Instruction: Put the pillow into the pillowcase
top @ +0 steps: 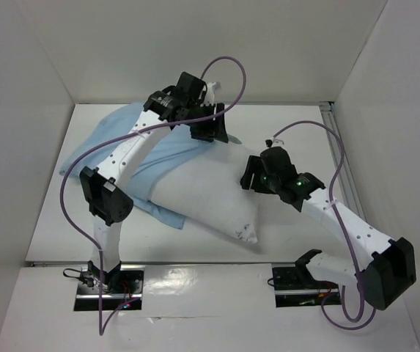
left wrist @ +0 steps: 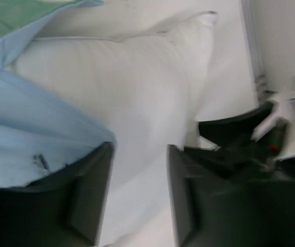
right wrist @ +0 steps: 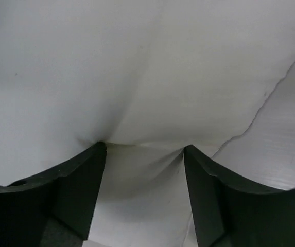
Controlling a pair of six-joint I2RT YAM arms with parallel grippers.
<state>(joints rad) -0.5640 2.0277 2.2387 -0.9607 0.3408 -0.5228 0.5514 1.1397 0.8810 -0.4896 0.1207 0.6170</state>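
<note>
Reaching across the desk [top: 56, 220] from the left, my left gripper [left wrist: 139, 146] hung over the far edge of the pillow [top: 210, 202], its jaws parted with a clear gap and nothing clamped between them. Through that gap I saw only white pillow fabric. The light blue pillowcase [top: 111, 143] lay draped against the tip of one finger [left wrist: 88, 195], touching it but not pinched. In the left wrist view a patch of the case's green face [left wrist: 13, 18] showed at the top corner, and the blue cloth covered the near side of the pillow, while one pillow corner [left wrist: 209, 18] lay bare.

My right gripper [right wrist: 144, 145] pressed nose-down into the pillow near its right end. Its jaws stood apart as well. White fabric puckered in creases at both fingertips [right wrist: 77, 185], and a fold sat in the gap, but the jaws were not closed on it.

From above, the pillow lay slantwise in the middle of the desk between my two arms. The pillowcase spread flat toward the far left, with the pillow's left end covered by it. I could not tell whether any of the pillow sat inside the case.
</note>
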